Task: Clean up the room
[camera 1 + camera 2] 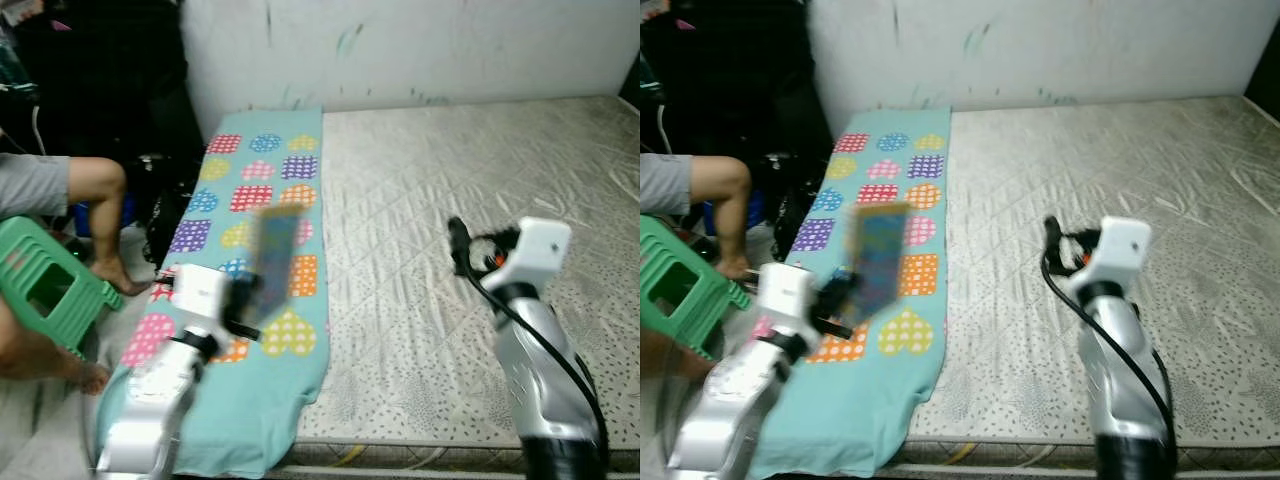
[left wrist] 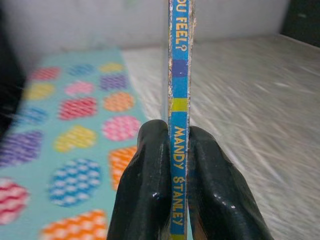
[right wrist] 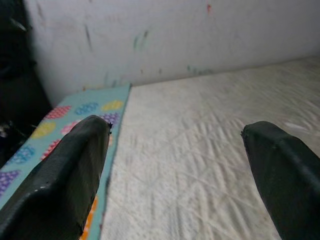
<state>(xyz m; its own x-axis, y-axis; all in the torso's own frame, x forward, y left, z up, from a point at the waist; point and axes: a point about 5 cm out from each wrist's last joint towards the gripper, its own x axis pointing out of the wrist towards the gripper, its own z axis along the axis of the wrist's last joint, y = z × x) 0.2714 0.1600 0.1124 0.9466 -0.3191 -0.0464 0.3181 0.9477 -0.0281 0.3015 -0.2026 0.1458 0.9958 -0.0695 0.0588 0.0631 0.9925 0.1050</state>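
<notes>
A thin children's book (image 1: 276, 252) with a blue spine (image 2: 179, 100) stands upright in my left gripper (image 2: 178, 150), which is shut on its lower edge. It hangs above the turquoise blanket (image 1: 262, 400) with coloured hearts, at the mattress's left side. The book looks blurred in both eye views. My right gripper (image 3: 175, 150) is open and empty, raised over the middle of the grey quilted mattress (image 1: 470, 180), pointing towards the wall.
A person sits at the left, with a bare knee (image 1: 98, 180) and feet beside a green plastic stool (image 1: 45, 285). Dark bags (image 1: 150, 200) lie by the mattress's left edge. A marked white wall (image 1: 420, 50) runs behind the mattress.
</notes>
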